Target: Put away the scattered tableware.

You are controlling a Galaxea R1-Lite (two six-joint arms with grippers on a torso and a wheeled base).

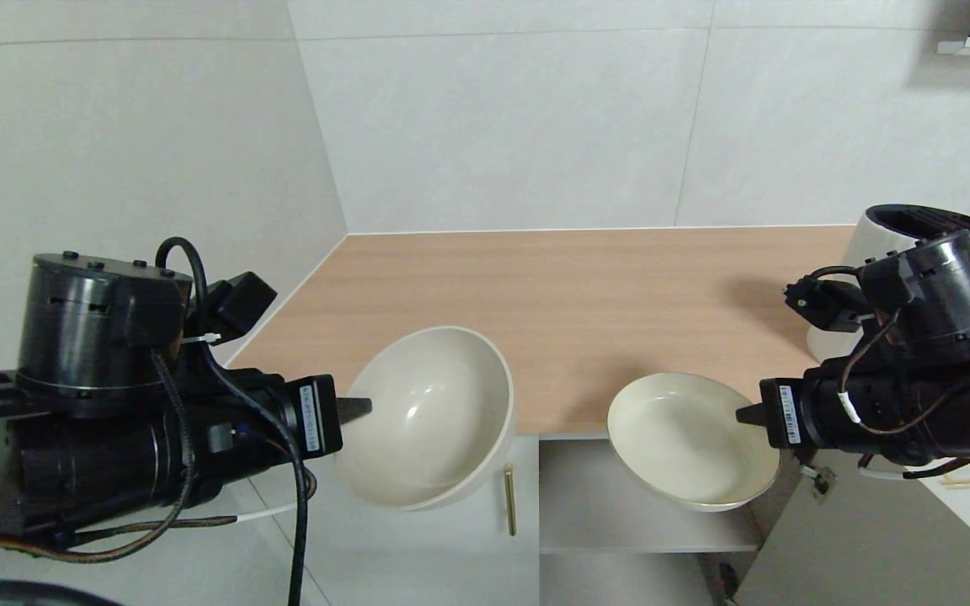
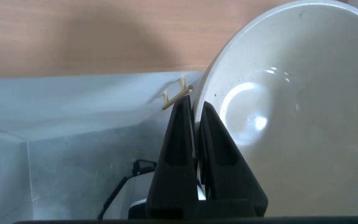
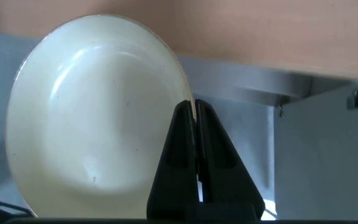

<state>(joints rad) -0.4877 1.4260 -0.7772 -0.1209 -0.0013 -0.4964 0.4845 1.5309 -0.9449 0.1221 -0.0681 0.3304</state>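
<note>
Pointing inward, slanting down, left fingers (image 2: 180, 134) clamp the bowl (image 1: 430, 417) by its rim, right fingers (image 3: 180, 137) the plate (image 1: 687, 438).

A deep cream bowl (image 1: 430, 417) hangs in the air, tipped so its glossy inside faces up. The left gripper (image 1: 360, 408) pinches its rim at 9 o'clock. Near it at 3 o'clock, not touching, a shallower cream dish (image 1: 687, 442) tilts likewise. The right gripper (image 1: 744, 414) clamps its rim at 3 o'clock.

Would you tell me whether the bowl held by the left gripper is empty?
Empty: the bowl shows only a bare, glossy inside.
</note>
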